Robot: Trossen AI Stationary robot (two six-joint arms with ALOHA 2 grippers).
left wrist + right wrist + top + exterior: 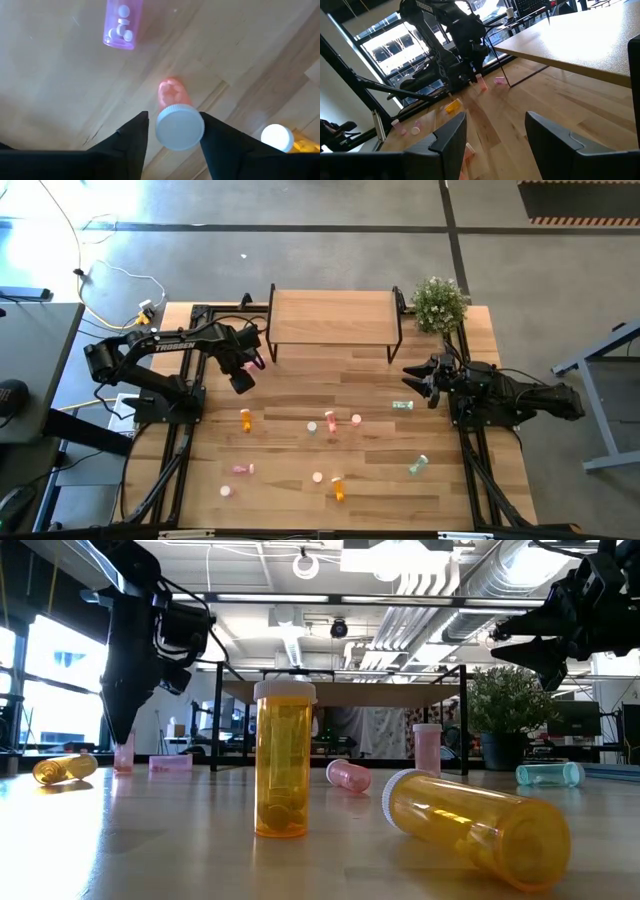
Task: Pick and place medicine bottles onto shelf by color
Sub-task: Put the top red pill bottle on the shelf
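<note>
Left gripper [172,131] has its 2 dark fingers closing around a pink medicine bottle [176,117] with a white cap, near the left front leg of the shelf [330,316]; the high view reads "TROSSEN" in white along that arm. Only the left wrist view shows the cap between the fingers, plus a purple bottle [121,24] with white pills lying on the table [55,85] just beyond. Right gripper [496,130] hovers with fingers spread and nothing between them, by the shelf's right end, near a potted plant [439,302]. The low view shows the upright orange bottle [283,760] and an orange one on its side [478,825]; other bottles lie scattered across the table.
</note>
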